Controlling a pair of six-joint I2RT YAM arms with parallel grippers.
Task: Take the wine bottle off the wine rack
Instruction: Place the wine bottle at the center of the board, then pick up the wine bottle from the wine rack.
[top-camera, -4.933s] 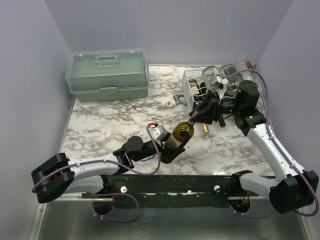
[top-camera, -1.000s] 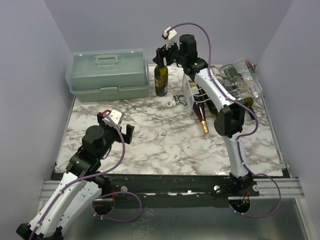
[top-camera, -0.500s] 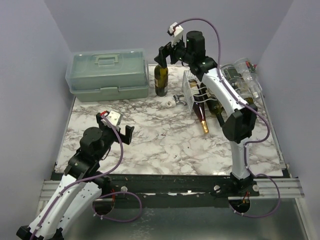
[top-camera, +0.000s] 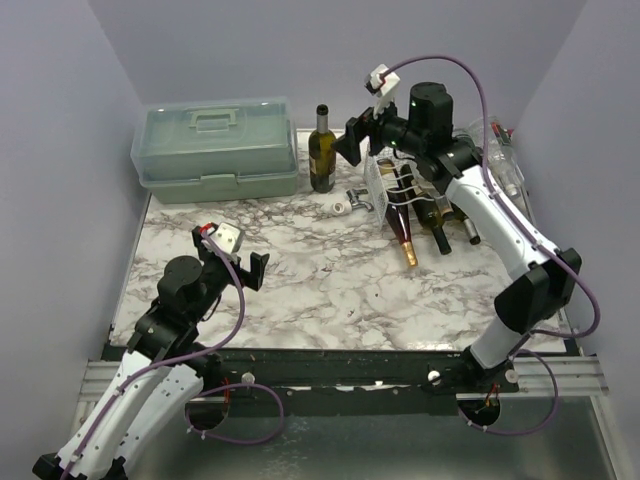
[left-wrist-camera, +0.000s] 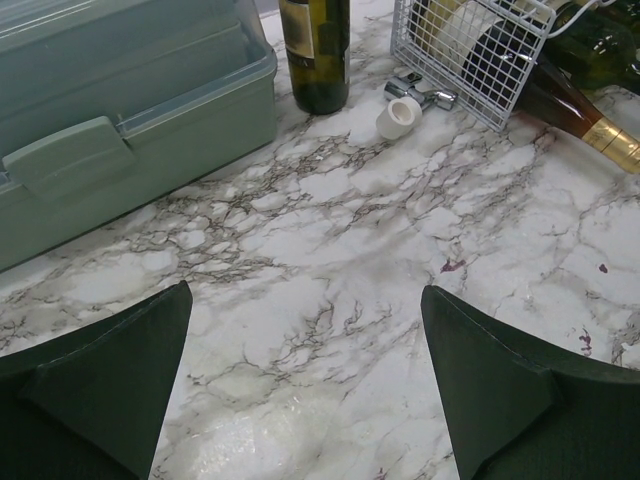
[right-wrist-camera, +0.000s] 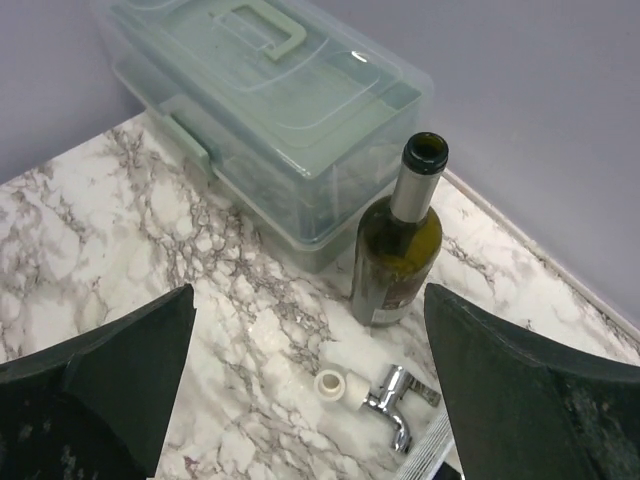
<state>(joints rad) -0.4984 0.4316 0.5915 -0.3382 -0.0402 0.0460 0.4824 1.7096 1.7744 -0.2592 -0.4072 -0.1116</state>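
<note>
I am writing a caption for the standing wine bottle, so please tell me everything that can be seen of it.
The wine bottle is dark olive-green glass with a long neck, an open mouth without cork, and a pale label on its body. It stands upright on the marble table, close beside the pale green toolbox; whether they touch cannot be told. The right gripper hangs open near it, not touching. A small metal tap with a white fitting lies in front, apart.

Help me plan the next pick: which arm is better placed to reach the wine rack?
Right, likely: the right claw hovers open beside the wine rack; the left claw is far off.
</note>
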